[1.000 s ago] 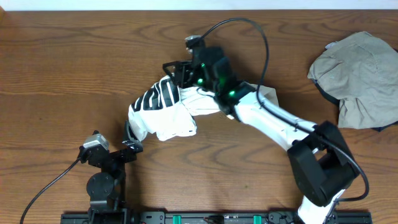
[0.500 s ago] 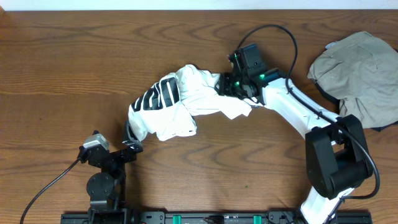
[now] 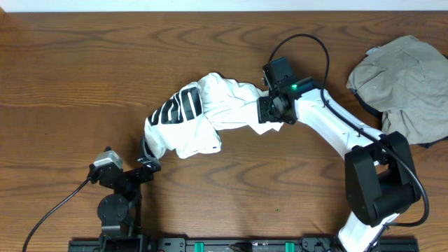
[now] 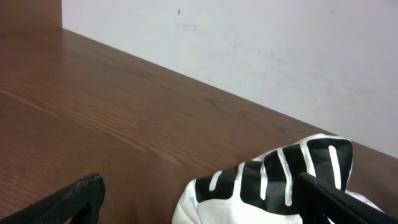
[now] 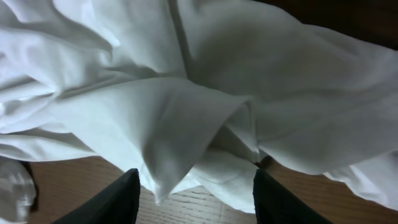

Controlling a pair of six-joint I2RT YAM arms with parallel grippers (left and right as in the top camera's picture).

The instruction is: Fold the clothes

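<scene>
wooden table (image 3: 70,70) under a crumpled white t-shirt (image 3: 210,112) and grey-beige shirt (image 3: 406,84)

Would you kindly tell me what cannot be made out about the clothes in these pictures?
1. White T-shirt lettering: overhead, crumpled folds hide it; left wrist, the bottom edge cuts it off.
2. Dark garment: overhead, grey-beige shirt covers all but its rim.
3. Right claw fingertips: overhead, its own wrist hides them.

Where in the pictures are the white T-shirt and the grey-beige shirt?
white T-shirt (image 3: 217,105): overhead view, on its crumpled white middle.
grey-beige shirt (image 3: 409,77): overhead view, on the centre of the heap.
</scene>
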